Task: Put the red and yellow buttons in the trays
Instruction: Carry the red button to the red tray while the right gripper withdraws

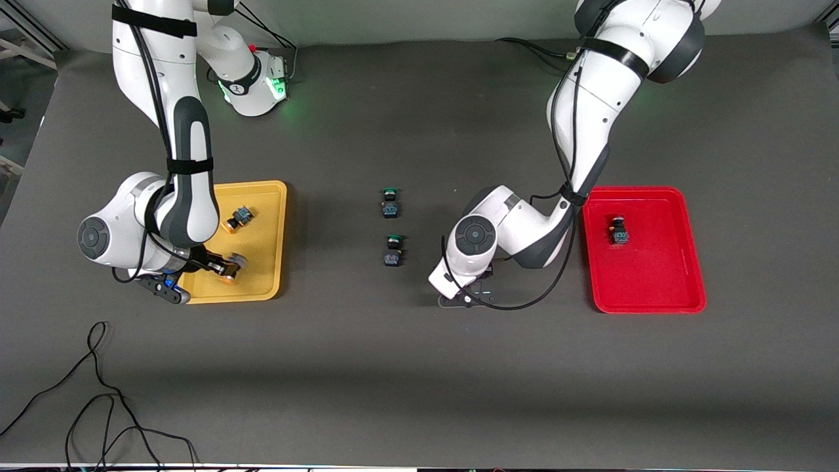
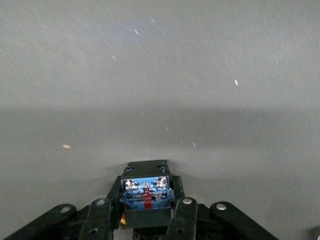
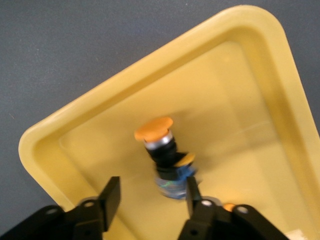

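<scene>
Right wrist view has our right pincer [image 3: 150, 197] spread wide over the yellow tray [image 3: 250, 30], a yellow button [image 3: 162, 150] lying loose below it, looks dropped. Left pincer [image 2: 142, 212] grips a button [image 2: 145, 192] low over the worktop [image 1: 419, 367], presumably headed for the red tray [image 1: 655, 288].

Yellow tray [image 1: 275, 196], red tray [image 1: 655, 295]. Buttons: orange-yellow caps [image 3: 153, 128] on dark bodies, two green-capped [image 1: 390, 193] on the dark grey mat [image 1: 419, 367]. Held switch [image 2: 145, 192]: blue label, red stripe.

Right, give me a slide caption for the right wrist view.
Open right gripper above a yellow-capped button lying in the yellow tray.
</scene>
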{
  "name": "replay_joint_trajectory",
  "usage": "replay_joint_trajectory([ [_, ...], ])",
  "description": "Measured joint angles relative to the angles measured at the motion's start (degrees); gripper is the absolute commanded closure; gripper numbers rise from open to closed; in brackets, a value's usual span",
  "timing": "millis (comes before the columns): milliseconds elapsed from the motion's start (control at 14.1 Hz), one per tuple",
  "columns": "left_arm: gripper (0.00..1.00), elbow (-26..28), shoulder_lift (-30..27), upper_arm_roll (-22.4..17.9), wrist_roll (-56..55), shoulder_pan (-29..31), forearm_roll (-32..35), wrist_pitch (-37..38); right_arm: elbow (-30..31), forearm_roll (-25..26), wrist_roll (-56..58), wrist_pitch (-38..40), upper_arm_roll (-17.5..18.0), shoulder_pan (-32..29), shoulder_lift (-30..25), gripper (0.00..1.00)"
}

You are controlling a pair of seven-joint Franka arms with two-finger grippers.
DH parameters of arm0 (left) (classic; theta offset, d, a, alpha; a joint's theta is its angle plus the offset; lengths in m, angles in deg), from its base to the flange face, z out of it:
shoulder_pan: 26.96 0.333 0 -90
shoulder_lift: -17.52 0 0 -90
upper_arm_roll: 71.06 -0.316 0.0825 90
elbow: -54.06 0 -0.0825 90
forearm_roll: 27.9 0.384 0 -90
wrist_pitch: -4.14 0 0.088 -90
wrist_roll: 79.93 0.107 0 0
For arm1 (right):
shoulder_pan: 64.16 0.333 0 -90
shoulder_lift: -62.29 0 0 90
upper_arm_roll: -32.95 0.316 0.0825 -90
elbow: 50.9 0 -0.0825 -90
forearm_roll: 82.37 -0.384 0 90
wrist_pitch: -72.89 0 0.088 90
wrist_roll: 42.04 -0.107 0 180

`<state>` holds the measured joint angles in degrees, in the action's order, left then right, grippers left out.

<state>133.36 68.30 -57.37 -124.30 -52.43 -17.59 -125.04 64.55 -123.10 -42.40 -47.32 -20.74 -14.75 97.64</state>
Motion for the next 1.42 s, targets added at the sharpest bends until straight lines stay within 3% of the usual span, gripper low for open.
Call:
replay_joint_trajectory([
  [142, 1.00, -1.2, -1.9, -1.0, 0.0, 2.4, 0.0, 3.7, -0.2, -0.4, 0.0, 0.0, 0.0, 0.0, 0.0, 0.00],
  [284, 1.00, -2.4, -6.9, -1.0, 0.6, 5.6, 0.1, 12.5, -1.5, -0.8, 0.0, 0.5, -0.1, 0.0, 0.0, 0.00],
  [568, 1.00, -2.5, -23.1, -1.0, 2.5, 8.0, 0.1, 34.3, -8.5, -0.9, 0.0, 9.6, -2.7, 0.2, -0.8, 0.00],
  [710, 1.00, 0.2, -30.8, -1.1, 6.4, 10.2, -0.2, 39.4, -12.1, -0.9, 0.0, 14.2, -4.8, 0.5, -1.3, 0.00],
  [995, 0.99, 11.6, -43.5, -1.6, 21.6, 21.8, -2.7, 39.9, -19.9, -0.3, 0.1, 23.6, -8.2, 1.4, -2.9, 0.00],
  [1208, 0.99, 19.2, -47.1, -2.0, 32.9, 31.6, -3.2, 35.8, -22.9, 5.3, -0.9, 24.9, -9.0, 3.8, -7.0, 0.00],
  [1350, 0.99, 25.5, -46.9, -2.1, 37.2, 36.0, -3.4, 28.2, -23.2, 8.8, -1.4, 25.2, -6.3, 2.5, -11.2, 0.00],
  [1421, 0.98, 29.6, -46.6, -2.2, 37.9, 37.3, -3.4, 22.7, -23.3, 10.5, -1.5, 25.4, -3.0, -0.1, -13.4, 0.00],
])
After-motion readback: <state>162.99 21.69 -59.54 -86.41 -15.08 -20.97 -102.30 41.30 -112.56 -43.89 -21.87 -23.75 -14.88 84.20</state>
